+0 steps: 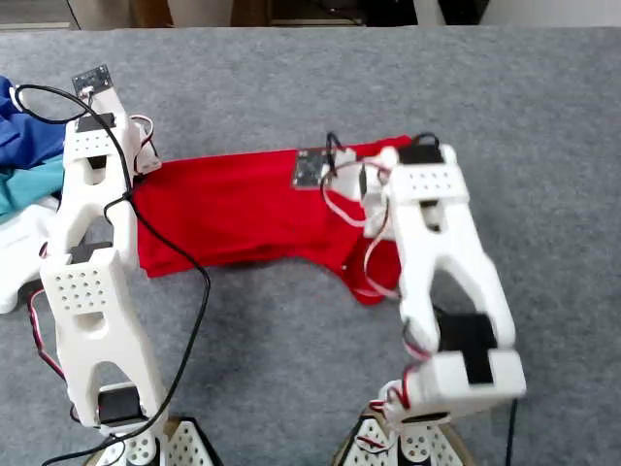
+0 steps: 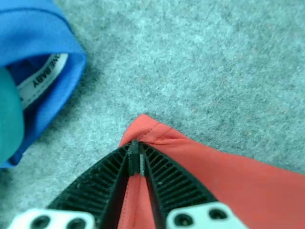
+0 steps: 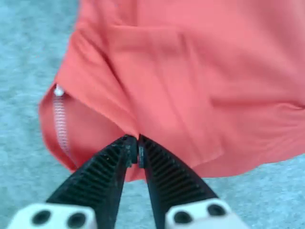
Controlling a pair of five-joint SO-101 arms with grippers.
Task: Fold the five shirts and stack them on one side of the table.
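I am looking down at the red shirt (image 1: 243, 209), which is lying across the middle of the grey table (image 1: 291, 78). Its long upper edge is running from left of centre to right of centre in the high view, and its lower edge is sagging into a crumpled point right of centre. The left gripper (image 2: 136, 153) is pinching the shirt's left corner, jaws drawn narrow onto the cloth, with the hemmed tip poking out just past the fingertips. In the left wrist view, bare grey surface is showing around that corner. The right gripper (image 3: 133, 144) is clamping the same shirt near its lower edge, right of centre in the high view, jaws narrow on a doubled-over fold. In the right wrist view I am seeing the shirt's outer edge with grey table just beyond it. For room to move, I am reading a broad open band along the top and right of the high view, and a grey stretch below the shirt between the two arm bases. At the left edge, a blue shirt (image 1: 19, 136), a teal shirt (image 1: 24, 184) and a white shirt (image 1: 24, 228) are bunching close beside the left arm. The blue one is sitting near the red corner but apart from it. A black cable (image 1: 199, 291) is trailing across the shirt's left end.
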